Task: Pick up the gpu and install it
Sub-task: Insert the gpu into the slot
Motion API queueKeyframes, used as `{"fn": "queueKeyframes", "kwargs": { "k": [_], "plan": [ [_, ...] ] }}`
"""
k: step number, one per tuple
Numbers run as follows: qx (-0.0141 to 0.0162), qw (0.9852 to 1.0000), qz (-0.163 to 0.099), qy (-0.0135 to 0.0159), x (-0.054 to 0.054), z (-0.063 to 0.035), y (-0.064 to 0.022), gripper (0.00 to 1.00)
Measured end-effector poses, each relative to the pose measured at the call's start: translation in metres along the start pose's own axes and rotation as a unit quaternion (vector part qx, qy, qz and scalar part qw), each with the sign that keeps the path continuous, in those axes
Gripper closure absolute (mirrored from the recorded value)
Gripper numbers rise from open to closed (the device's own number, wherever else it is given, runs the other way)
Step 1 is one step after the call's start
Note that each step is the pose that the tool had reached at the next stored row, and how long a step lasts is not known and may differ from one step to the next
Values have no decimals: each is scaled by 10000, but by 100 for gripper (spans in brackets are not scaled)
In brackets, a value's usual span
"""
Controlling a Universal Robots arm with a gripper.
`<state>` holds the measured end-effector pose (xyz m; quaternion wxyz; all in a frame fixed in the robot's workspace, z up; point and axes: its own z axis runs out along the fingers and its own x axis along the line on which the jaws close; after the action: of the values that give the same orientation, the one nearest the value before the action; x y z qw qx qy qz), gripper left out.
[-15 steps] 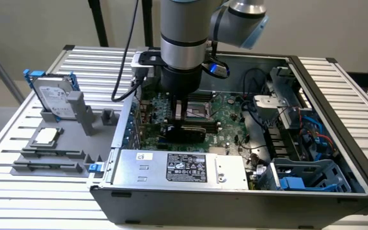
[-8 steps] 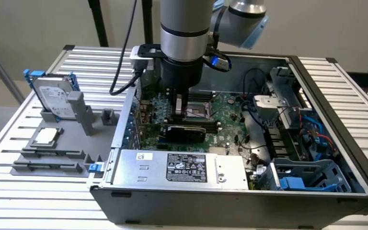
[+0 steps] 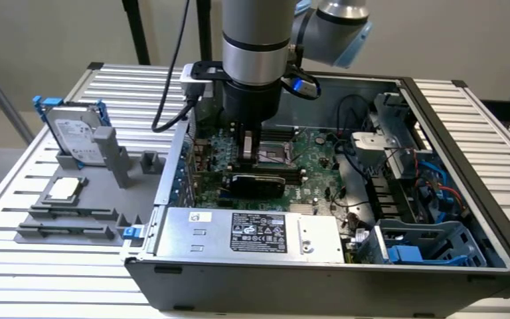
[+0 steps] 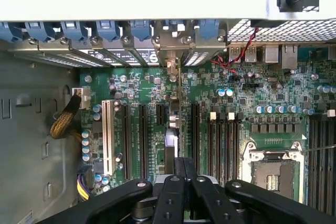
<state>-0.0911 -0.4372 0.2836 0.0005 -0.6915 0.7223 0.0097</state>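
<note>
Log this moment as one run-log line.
gripper: shut on gpu | place: inside open computer case, above motherboard | gpu: upright over slots, seating unclear | hard drive: on stand outside case

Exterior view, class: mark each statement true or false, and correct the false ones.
1. The fingers are shut on the gpu. True.
2. The hard drive lies inside the computer case. False: it stands in a grey holder outside the case, at the exterior view's left.
3. The case is open, exposing the motherboard. True.
4. The gpu lies flat outside the case. False: it is held on edge at the motherboard, inside the case.
</note>
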Motion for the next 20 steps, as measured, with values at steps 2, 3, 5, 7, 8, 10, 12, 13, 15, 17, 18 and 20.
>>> {"fn": "queueKeyframes", "kwargs": {
  "k": [2, 3, 5, 7, 8, 10, 12, 13, 15, 17, 18, 20],
  "plan": [
    [0, 10000, 0, 0, 0, 0, 0, 88],
    [0, 10000, 0, 0, 0, 0, 0, 88],
    [0, 10000, 0, 0, 0, 0, 0, 88],
    [0, 10000, 0, 0, 0, 0, 0, 88],
    [0, 10000, 0, 0, 0, 0, 0, 88],
    [0, 10000, 0, 0, 0, 0, 0, 88],
    [0, 10000, 0, 0, 0, 0, 0, 88],
    [0, 10000, 0, 0, 0, -1, 0, 88],
    [-1, 10000, 0, 2, -1, -64, 1, 88],
    [0, 10000, 0, 0, -2, -167, 2, 88],
    [0, 10000, 0, 0, -3, -194, 3, 88],
    [0, 10000, 0, -1, -3, -199, 3, 88]
  ]
}}
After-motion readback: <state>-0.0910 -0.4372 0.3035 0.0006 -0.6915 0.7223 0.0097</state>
